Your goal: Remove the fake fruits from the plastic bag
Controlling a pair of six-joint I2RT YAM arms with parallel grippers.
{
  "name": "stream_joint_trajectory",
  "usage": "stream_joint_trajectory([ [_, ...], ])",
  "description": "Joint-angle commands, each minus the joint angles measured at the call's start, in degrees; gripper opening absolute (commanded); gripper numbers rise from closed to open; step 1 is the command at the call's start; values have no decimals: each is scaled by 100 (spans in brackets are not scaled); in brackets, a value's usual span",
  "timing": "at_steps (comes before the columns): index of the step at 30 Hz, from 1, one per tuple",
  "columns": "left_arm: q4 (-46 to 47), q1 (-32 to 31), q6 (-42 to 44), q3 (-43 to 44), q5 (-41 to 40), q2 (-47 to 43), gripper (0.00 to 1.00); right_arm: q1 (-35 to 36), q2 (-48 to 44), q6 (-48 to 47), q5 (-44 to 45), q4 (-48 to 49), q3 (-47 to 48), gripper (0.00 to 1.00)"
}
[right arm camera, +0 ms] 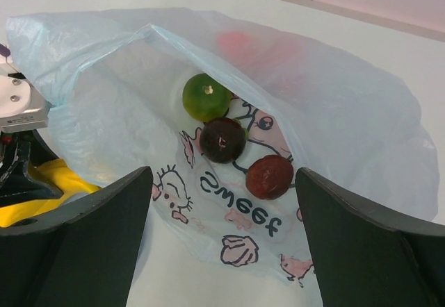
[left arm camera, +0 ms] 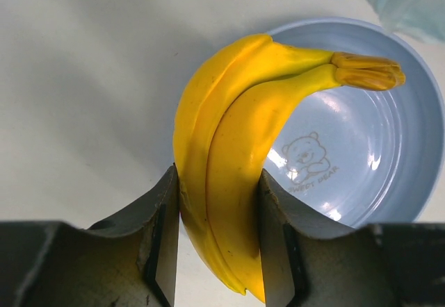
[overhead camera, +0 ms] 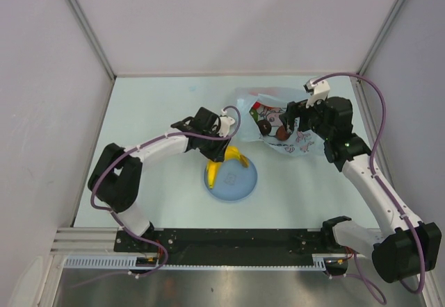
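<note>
So the left gripper (left arm camera: 219, 203) is pinching the banana (left arm camera: 229, 133) mid-body, with its stem end pointing out over the blue plate (left arm camera: 389, 112). Farther back, the right gripper (right arm camera: 222, 175) hangs spread wide over the plastic bag (right arm camera: 334, 112) and is clearly the farther arm. 3 fruits lie dead ahead inside: the reddish-brown one (right arm camera: 270, 176) closest, then the maroon one (right arm camera: 222, 139), then the green one (right arm camera: 206, 97).

1. A robotics lab test cell is indicated: the pale table (overhead camera: 153, 112) is enclosed at its far, left and right edges by plain white panels (overhead camera: 229, 15) held in metal struts (overhead camera: 83, 26)
2. A left arm (overhead camera: 156, 146) and a right arm (overhead camera: 375, 185) are bolted to a black rail (overhead camera: 236, 241) along the near edge, with purple cables (overhead camera: 381, 105) left exposed
3. Fake fruits (right arm camera: 222, 139) are laid out as props
</note>
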Motion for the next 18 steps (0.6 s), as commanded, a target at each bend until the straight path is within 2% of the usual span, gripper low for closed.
stream_joint_trajectory([
  [1,106,-15,104,79,8,58,46,-28,-85,73,-34,273,-34,88],
  [10,-201,-15,-10,246,438,-143,66,-28,-49,56,-95,291,-34,88],
  [13,-473,29,-81,369,640,-416,71,-19,-85,-15,-77,125,-8,88],
  [18,-966,274,-63,483,852,-863,72,-28,-199,-383,-51,-471,10,89],
])
